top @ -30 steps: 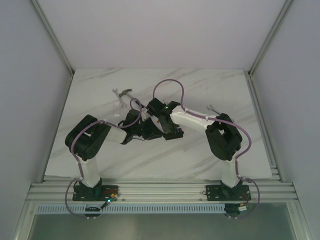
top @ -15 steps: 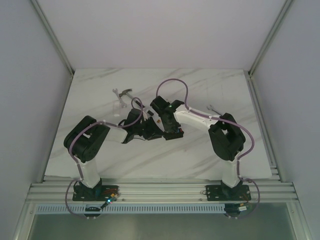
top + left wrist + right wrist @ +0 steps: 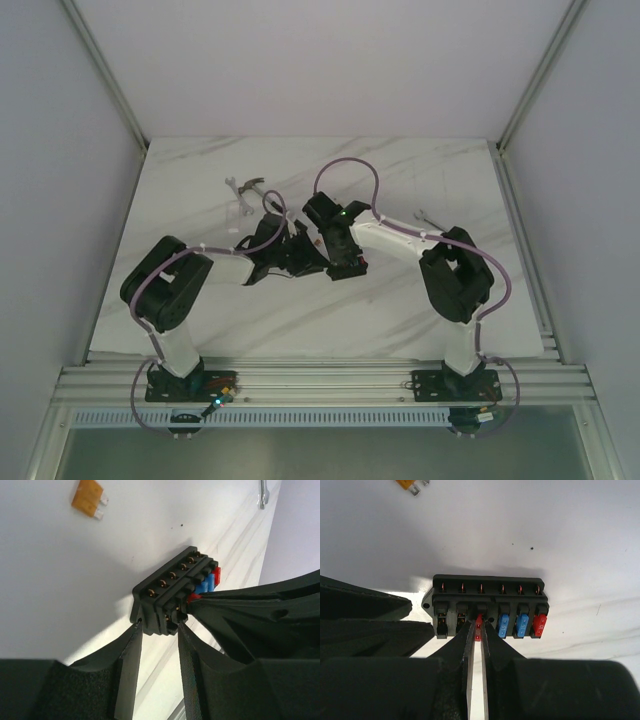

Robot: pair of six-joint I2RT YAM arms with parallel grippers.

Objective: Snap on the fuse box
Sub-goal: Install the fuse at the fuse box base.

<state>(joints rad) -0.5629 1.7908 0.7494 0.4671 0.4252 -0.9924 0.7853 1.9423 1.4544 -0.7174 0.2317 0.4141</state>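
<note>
1. Roughly at the middle of the white table (image 3: 420, 180) lies the fuse box (image 3: 490, 592), flat, with both arms meeting over it.
2. On the right gripper (image 3: 476, 630) the fingers are almost together, pinching a red fuse (image 3: 479, 621) that sits in the box's third slot from one end.
3. On the left gripper (image 3: 159, 630) the fingers are apart, with their tips close to one end of the box. Whether they press it I cannot tell.
4. Two blue fuses (image 3: 503, 625) and a second red fuse (image 3: 540, 625) fill the next slots.
5. An orange fuse (image 3: 88, 500) lies loose on the table, well apart from the box.
</note>
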